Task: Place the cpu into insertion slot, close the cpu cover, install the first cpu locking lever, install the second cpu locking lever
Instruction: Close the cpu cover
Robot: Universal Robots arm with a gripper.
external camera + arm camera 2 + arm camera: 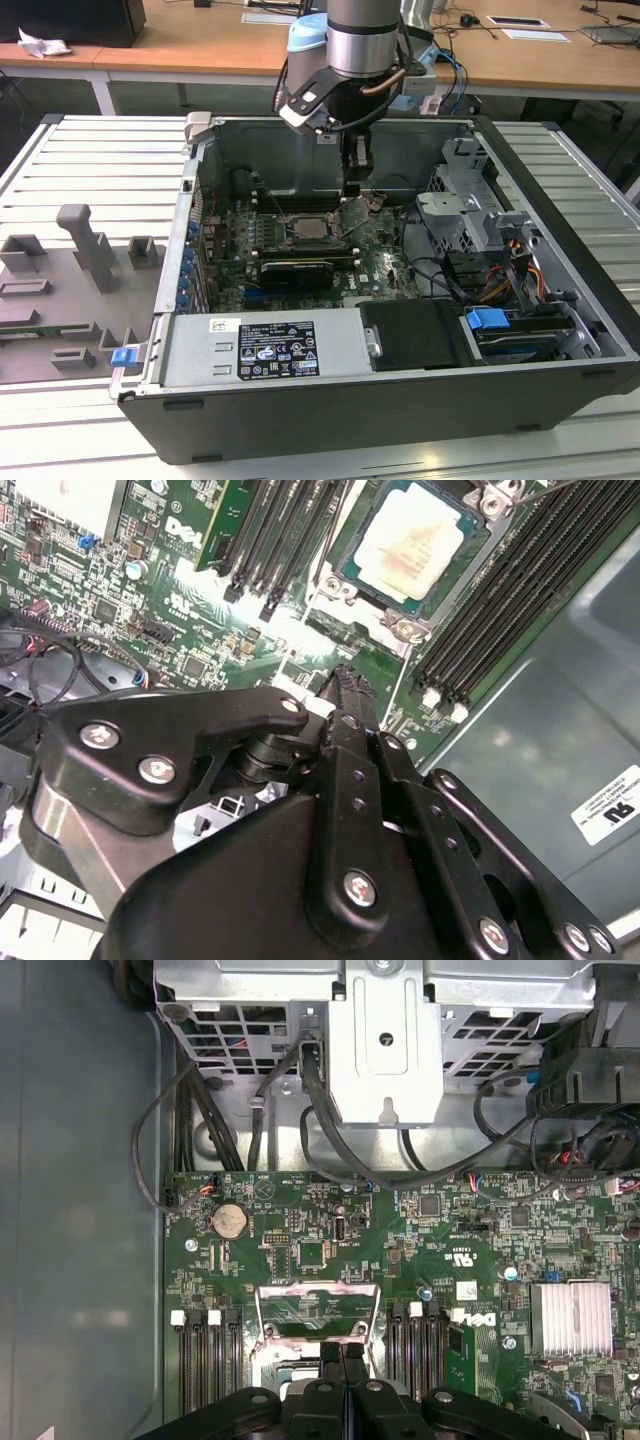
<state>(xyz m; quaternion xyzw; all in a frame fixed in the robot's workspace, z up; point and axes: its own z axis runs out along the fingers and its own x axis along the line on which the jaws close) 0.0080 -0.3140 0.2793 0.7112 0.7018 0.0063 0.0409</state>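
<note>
The cpu (410, 545), a pale silver square, lies flat inside the insertion slot (340, 575) on the green motherboard; in the exterior view it sits mid-board (309, 228). The cpu cover (318, 1305), a thin silvery frame, stands raised off the slot, with the board showing through its window; it tilts up beside the socket (356, 212). My gripper (341, 1352) is shut with nothing between its fingers. Its tip is right at the raised cover's edge, a little off the socket (345, 685). In the exterior view it hangs just above the cover (357, 160).
Black memory slots (500, 600) flank the socket on both sides. A metal drive cage (390, 1050) with cables stands past the board. A finned heat sink (570, 1318), a black card (295, 270) and the power supply (265, 345) are nearby. The case walls enclose the space.
</note>
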